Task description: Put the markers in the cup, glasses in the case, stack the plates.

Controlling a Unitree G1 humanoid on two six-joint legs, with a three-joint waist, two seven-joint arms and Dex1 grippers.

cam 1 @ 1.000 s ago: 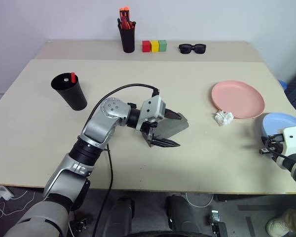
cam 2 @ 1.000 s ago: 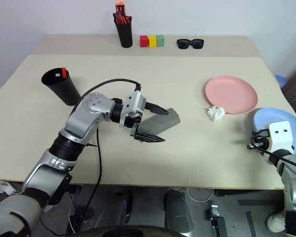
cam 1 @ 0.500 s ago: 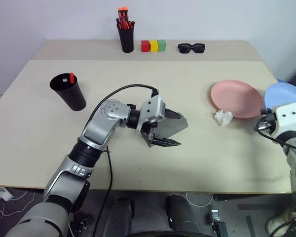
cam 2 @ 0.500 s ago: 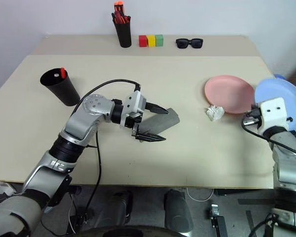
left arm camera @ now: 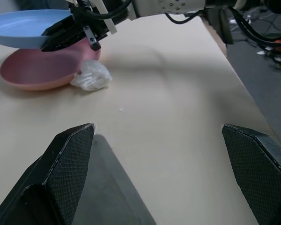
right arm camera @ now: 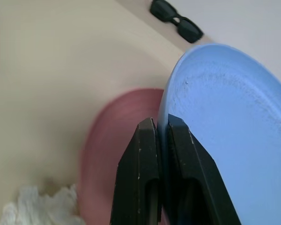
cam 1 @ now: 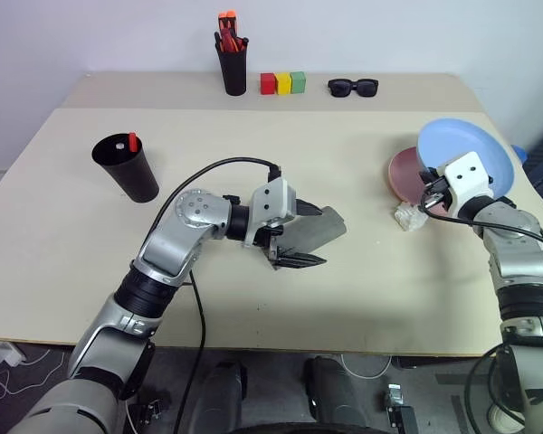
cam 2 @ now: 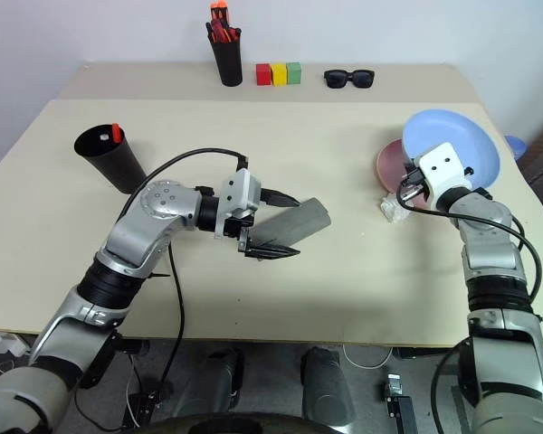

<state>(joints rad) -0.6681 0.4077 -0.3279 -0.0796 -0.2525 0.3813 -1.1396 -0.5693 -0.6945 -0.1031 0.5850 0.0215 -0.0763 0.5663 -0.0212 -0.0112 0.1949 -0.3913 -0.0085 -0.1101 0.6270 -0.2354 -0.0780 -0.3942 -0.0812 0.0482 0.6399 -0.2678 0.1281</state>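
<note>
While the right gripper [cam 2: 407,192] pinched the near rim of the blue plate [cam 2: 460,145] with its fingers pressed together, the plate hung tilted above the pink plate [cam 1: 404,170], overlapping its far-right part. Stacking looked to need a lowering toward the robot's left. Crumpled paper [cam 1: 410,216] lay against the pink rim. The left gripper [cam 1: 309,237] sat spread around the grey case [cam 1: 315,233], mid-table.
</note>
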